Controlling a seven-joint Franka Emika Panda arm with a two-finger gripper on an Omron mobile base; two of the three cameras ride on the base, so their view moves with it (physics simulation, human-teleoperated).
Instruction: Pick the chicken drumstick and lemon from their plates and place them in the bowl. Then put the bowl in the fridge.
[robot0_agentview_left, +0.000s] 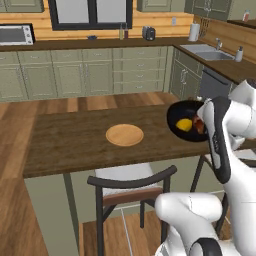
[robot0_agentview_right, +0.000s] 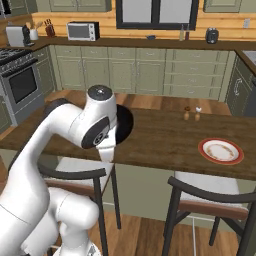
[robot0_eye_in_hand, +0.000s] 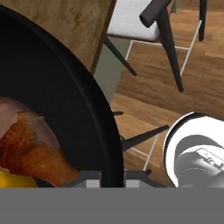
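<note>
The glossy black bowl (robot0_agentview_left: 176, 116) is lifted and tipped above the middle of the wooden table (robot0_agentview_left: 75, 140). Inside it lie the yellow lemon (robot0_agentview_left: 184, 125) and the reddish-brown chicken drumstick (robot0_eye_in_hand: 37, 148). In the hand view my gripper (robot0_eye_in_hand: 111, 180) is shut on the bowl's rim (robot0_eye_in_hand: 109, 144), one finger on each side of the wall. The right base view shows part of the bowl (robot0_agentview_right: 125, 125) behind my arm. The tan wooden plate (robot0_agentview_left: 124, 135) and the red-rimmed white plate (robot0_agentview_right: 221, 151) both lie bare on the table. The fridge is out of view.
Dark chairs with pale seats (robot0_agentview_left: 131, 182) (robot0_agentview_right: 215, 200) stand at the table's near side. Salt and pepper shakers (robot0_agentview_right: 192, 114) sit on the table. Green cabinets and a counter (robot0_agentview_left: 90, 45) run along the back wall, and a sink (robot0_agentview_left: 210, 52) is at the right.
</note>
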